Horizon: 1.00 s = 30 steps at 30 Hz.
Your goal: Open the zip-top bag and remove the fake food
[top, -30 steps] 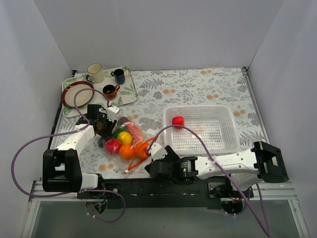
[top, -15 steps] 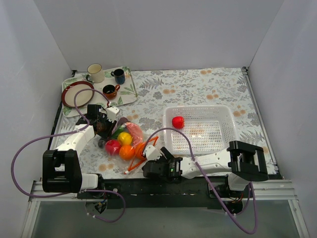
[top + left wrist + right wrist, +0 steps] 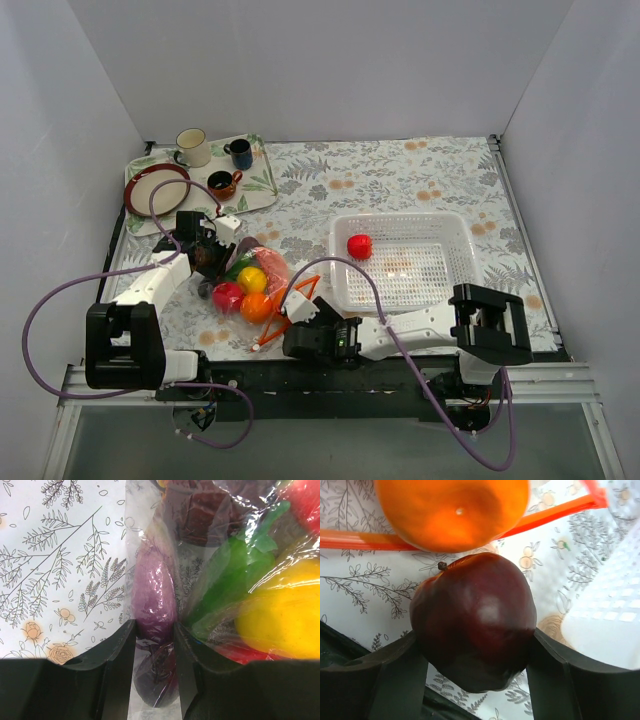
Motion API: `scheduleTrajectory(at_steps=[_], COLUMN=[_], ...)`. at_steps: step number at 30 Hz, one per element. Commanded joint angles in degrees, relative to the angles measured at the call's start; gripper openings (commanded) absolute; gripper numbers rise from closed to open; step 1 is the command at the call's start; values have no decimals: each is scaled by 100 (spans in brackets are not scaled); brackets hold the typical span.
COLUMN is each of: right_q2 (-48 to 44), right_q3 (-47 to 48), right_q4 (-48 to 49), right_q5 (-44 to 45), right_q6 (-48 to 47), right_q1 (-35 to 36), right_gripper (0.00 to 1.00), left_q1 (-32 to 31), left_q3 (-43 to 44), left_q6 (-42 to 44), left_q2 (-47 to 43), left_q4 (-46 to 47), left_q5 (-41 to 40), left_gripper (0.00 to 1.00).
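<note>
The clear zip-top bag (image 3: 262, 272) lies left of centre with its orange-red zipper strip (image 3: 350, 540) spread open toward the near edge. Yellow (image 3: 251, 278), red (image 3: 227, 294) and orange (image 3: 257, 306) fake food shows inside it. My left gripper (image 3: 207, 262) is shut on the bag's far end, pinching plastic and a purple piece (image 3: 154, 595) between its fingers (image 3: 117, 670). My right gripper (image 3: 298, 316) sits at the bag's mouth. Its fingers (image 3: 402, 670) press both sides of a dark maroon apple (image 3: 475, 615), just below the orange fruit (image 3: 452, 510).
A white mesh basket (image 3: 452, 292) stands right of the bag with one red fruit (image 3: 359, 245) in it. At the far left corner a tray (image 3: 258, 190) carries mugs and a red-rimmed plate (image 3: 155, 187). White walls enclose the table.
The right arm has folded in to the left and its jaws have closed in onto the maroon apple. The left arm and the bag have stayed put.
</note>
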Motion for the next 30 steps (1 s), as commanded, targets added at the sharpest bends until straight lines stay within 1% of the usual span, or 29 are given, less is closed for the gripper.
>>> scheduleTrajectory(at_steps=[1,2,3,5,7,8,10,11,13,14,15,16,17,19,20,22,23,24,26,30], right_q2=[-800,-933,-1065,-1417,-1758,-1874,-2259,-2401,-2847,-2998,-3139,-3375,-3465,-3588,-3580,-3440,-3378,-3299,-3106,-2982], right_q3=[495,539,592,759,838,838,725,524,207,23,-379,-549,-716,-998,-1033,-1060,-1043,-1025,-937,-858], right_q4=[-160,-178,-179,-257,-371,-485,-652,-818,-943,-943,-865,-803,-750,-654,-644,-644,-653,-679,-776,-592], right_q5=[519,650,730,1045,1266,1388,1477,1434,1224,970,811,653,434,257,212,195,177,186,221,19], right_q6=[-331,-419,-533,-849,-964,-1026,-948,-843,-413,-315,-210,-192,-183,-174,-165,-261,-288,-297,-244,-516], right_q1=[-14,-14,-14,-49,-102,-259,-522,-898,-1348,-1794,-2016,-2209,-2499,-2685,-2773,-2844,-2914,-2949,-3054,-3125], right_gripper=[21,15,14,14,20,26,27,22,18,13,13,10,4,3,7,18,36,52,98,99], left_q1=[-28,-28,-28,-28,-28,-28,-28,-28,-28,-28,-28,-28,-28,-28,-28,-28,-28,-28,-28,-28], left_q3=[-251,-278,-287,-304,-313,-313,-331,-339,-348,-357,-357,-357,-357,-313,-296,-234,-225,-199,-164,-137], left_q6=[5,-3,-21,-30,-47,-47,-47,-47,-56,-65,-74,-83,-100,-135,-153,-188,-197,-206,-206,-179], left_q2=[-32,-23,-14,-14,-23,-23,-49,-49,-84,-84,-93,-93,-84,-58,-40,-23,-23,-14,-23,-67], left_q4=[-455,-438,-420,-420,-411,-411,-411,-411,-429,-429,-420,-420,-420,-446,-455,-473,-499,-508,-535,-561], left_q5=[28,37,37,46,37,46,28,28,37,37,54,63,63,90,98,125,134,125,125,99], left_gripper=[32,32,31,31,31,31,31,31,31,31,31,31,31,31,31,30,30,30,30,30])
